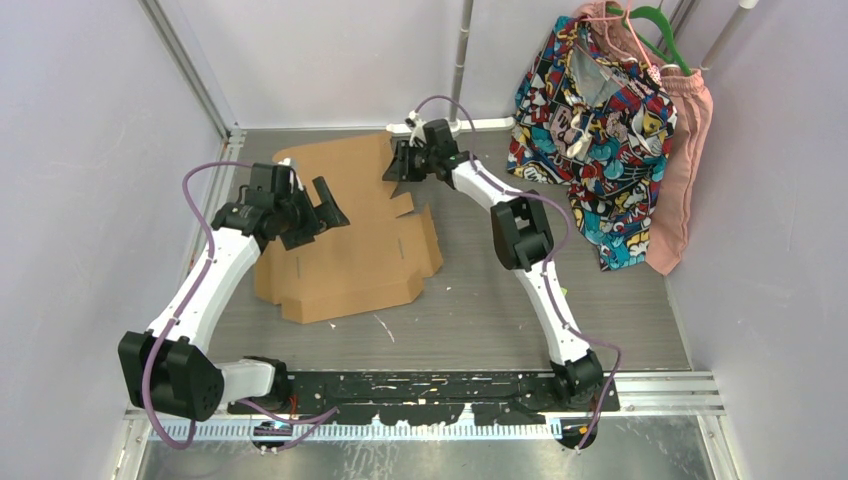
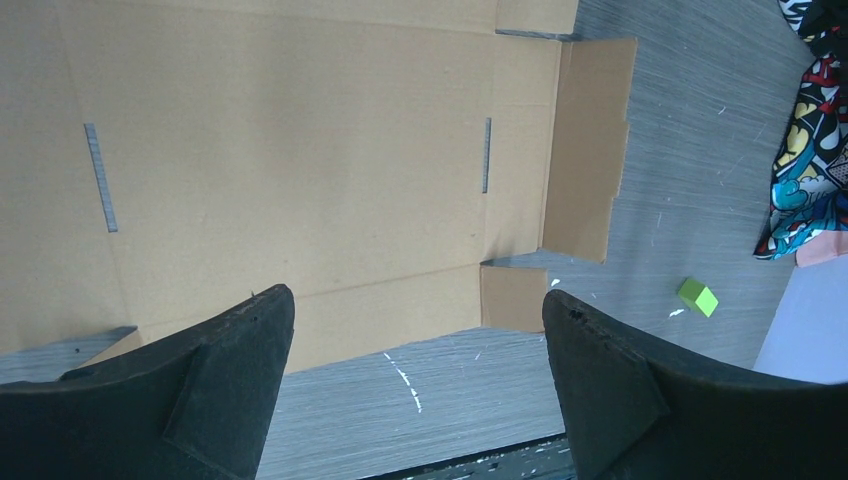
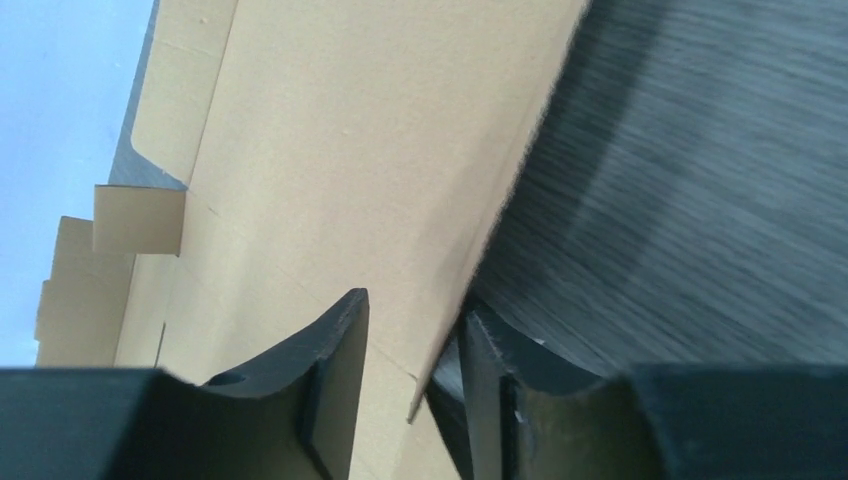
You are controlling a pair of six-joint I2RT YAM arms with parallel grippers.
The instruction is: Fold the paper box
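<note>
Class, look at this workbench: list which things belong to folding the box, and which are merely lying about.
Belongs to the job:
- paper box
- right gripper, jaws either side of the box's edge
- left gripper, open above the sheet

Lying about:
- patterned garment
- pink garment
- green hanger
- small green block

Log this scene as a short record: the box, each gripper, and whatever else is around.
paper box: unfolded sheet lying on the table
left gripper: wide open over the box, holding nothing
right gripper: partly open, jaws straddling one edge of the box, a gap showing
other: small green block on the table beside the box; patterned clothes hanging at the far right
</note>
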